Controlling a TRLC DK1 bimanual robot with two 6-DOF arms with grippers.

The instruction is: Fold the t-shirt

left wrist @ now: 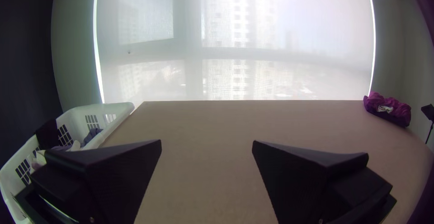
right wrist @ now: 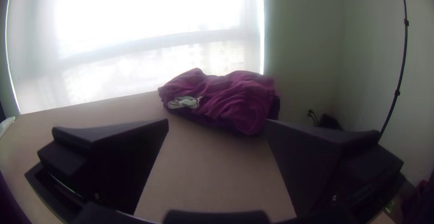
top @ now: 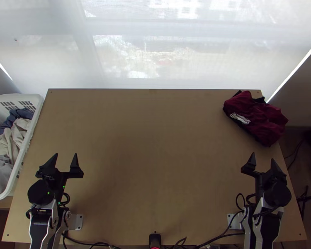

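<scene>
Top view: bunched maroon t-shirt [top: 259, 118] beyond right tool [top: 263, 157], apart.

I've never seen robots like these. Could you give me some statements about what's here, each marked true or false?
1. The dark red cloth lies bunched at the far right corner of the table. True.
2. The left gripper holds a piece of cloth. False: the left gripper's fingers are open, with nothing between them.
3. A white basket with clothes in it stands at the table's left side. True.
4. The right gripper has its fingers pressed together. False: the right gripper's fingers stand wide apart.
5. A white patch shows on the dark red cloth. True.
</scene>
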